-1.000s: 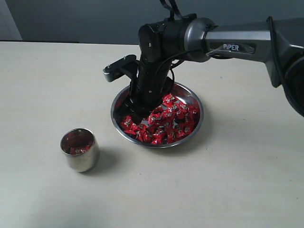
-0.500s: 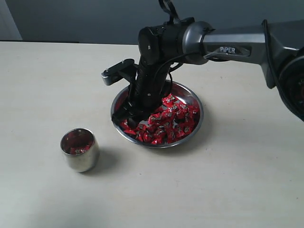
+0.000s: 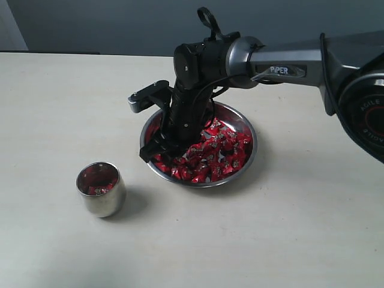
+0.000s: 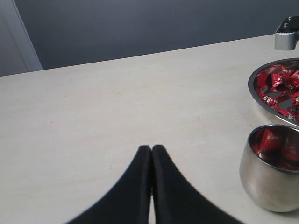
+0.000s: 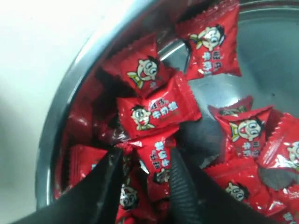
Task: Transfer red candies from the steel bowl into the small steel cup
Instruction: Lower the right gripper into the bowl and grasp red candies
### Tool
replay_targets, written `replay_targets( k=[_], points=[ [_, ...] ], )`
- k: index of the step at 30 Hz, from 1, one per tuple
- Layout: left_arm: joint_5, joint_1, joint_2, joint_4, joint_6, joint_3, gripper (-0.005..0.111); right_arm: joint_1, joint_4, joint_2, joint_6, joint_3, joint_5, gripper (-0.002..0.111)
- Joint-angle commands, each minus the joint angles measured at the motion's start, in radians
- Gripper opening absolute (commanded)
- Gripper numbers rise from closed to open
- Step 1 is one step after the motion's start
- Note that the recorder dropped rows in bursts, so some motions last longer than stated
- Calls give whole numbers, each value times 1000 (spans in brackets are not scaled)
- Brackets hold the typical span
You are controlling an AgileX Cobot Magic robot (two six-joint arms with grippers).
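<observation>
Right tool, jaws part-open astride one red candy in steel bowl, grip undeterminable; left tool closed, empty, near small steel cup.

The candies are red with a white-faced, black-haired cartoon and white letters, the bowl and cup mirror-silver, the table cream, the arm black-and-grey, the wall dark grey.

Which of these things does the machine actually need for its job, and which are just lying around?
Needed: red candies; steel bowl; small steel cup; right end effector, down among the candies.
Just there: table; left end effector, shut, holding nothing.
</observation>
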Motion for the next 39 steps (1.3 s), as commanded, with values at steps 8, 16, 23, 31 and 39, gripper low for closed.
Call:
replay_targets(
  k=[8, 16, 23, 31, 39],
  points=[
    [-9, 3, -4, -3, -5, -1, 0, -6, -3, -2, -6, -2, 6, -1],
    [-9, 3, -4, -3, -5, -1, 0, -6, -3, -2, -5, -2, 9, -1],
    [-9, 3, -4, -3, -5, -1, 0, -6, -3, -2, -9, -2, 6, 21],
    [-9, 3, -4, -3, -5, -1, 0, -6, -13, 3, -22, -2, 11, 34],
    [-9, 3, -4, -3, -5, -1, 0, -6, -30, 21, -20, -2, 27, 31]
  ],
)
